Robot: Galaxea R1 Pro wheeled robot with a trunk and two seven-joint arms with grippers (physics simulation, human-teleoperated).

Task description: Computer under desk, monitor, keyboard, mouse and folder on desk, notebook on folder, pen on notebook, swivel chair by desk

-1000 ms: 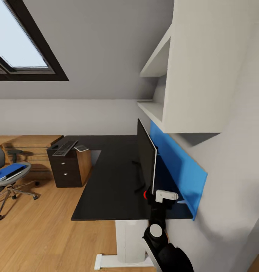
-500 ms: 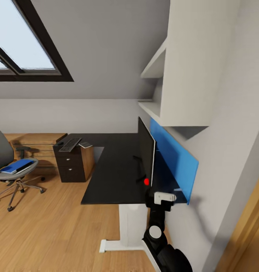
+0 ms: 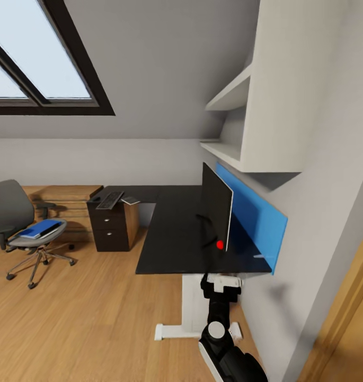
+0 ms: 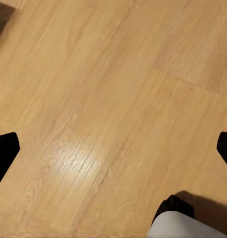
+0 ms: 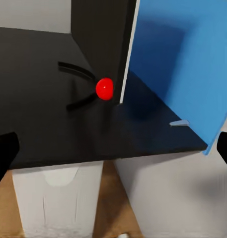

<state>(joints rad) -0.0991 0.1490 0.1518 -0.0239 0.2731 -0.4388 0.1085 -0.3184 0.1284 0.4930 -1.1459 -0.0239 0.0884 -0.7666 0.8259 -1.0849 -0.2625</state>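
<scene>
Both jaws wide, empty; right jaws face monitor (image 5: 101, 44) upright on desk (image 5: 38, 114).

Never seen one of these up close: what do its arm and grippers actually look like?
The right arm is glossy black with a round white joint cap and a white block near its wrist. The right gripper and left gripper each have two plain black fingers. No cables or markings are visible.

Count: 1 glossy black L-shaped desk (image 3: 170, 233), 1 wide black monitor (image 3: 215, 209), 1 black keyboard (image 3: 110, 200), 1 grey swivel chair (image 3: 14, 212), 1 bright-blue folder (image 3: 39, 228), 1 blue wall panel (image 3: 253, 215), 2 white wall shelves (image 3: 231, 95).
</scene>
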